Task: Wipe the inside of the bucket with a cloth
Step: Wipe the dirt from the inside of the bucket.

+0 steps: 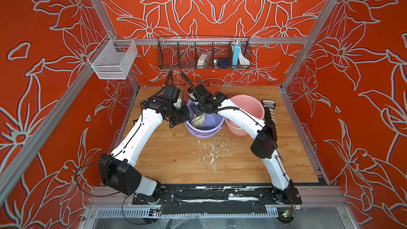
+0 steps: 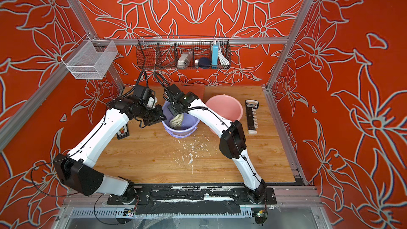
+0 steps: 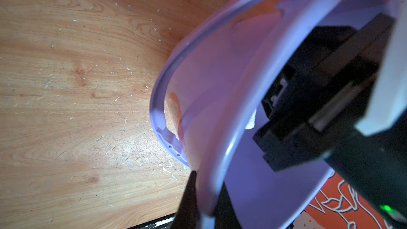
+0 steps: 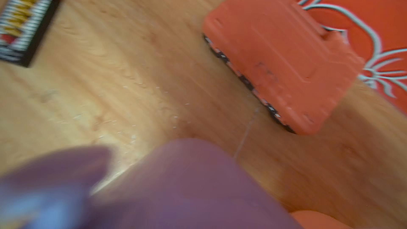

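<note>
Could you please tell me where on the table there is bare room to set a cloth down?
The wide near stretch of table, from the purple bucket to the front edge, holds only white flecks. The back is crowded: pink bucket, orange case, black bit rack.

Both top views look from high above the 6 o'clock edge of the bench (image 1: 187, 161), tilted down toward 12 o'clock, far enough back to take in the whole bench; side by side, they share nearly everything with a slight sideways offset. The left wrist view sits very close to the purple bucket (image 3: 209, 80), looking along its rim and across bare bench beyond. The right wrist view, blurred, looks from just beside the bucket's outer wall over the bench to the orange case (image 4: 275, 62) at 12 o'clock. All four views share the bucket and the bench around it
</note>
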Robot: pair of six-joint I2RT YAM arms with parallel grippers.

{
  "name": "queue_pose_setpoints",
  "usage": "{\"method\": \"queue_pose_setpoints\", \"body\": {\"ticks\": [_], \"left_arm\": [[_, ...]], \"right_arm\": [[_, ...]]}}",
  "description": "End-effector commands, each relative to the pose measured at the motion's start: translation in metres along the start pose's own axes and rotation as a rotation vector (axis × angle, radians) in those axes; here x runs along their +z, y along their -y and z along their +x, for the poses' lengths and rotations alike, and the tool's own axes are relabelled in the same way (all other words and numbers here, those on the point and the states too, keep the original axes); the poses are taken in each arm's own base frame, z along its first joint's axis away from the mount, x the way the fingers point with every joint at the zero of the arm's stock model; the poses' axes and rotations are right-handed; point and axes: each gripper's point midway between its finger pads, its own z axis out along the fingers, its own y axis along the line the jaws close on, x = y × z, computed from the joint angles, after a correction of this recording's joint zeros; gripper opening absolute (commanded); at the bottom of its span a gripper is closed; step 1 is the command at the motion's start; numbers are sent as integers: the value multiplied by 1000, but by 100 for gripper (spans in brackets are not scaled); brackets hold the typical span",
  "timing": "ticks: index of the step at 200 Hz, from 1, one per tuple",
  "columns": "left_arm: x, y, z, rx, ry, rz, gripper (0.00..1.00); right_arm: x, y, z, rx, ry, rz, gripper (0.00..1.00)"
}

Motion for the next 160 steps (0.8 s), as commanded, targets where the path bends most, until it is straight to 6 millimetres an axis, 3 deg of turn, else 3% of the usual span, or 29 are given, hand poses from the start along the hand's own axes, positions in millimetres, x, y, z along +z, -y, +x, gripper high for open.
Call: {"method": "queue_pose_setpoints", "body": {"ticks": [1,32,73,133,160], "left_arm": [[-17,12,23,17,-58,71,0],[-21,4,11,10,10,11,0],[-22,-5,-8,7,87,-62,0],[-19,-8,-30,9,154,-121,0],[-12,-6,-35,6,146,-126,0]], "right_arm": [[2,55,-8,-3,6,267,0],[-5,85,1,28,-32,345,0],[-22,107,16,-33,-82,447,0],[-54,114,38,-62,-119,461,0],[-61,98,48,-74,-132,350,0]]}}
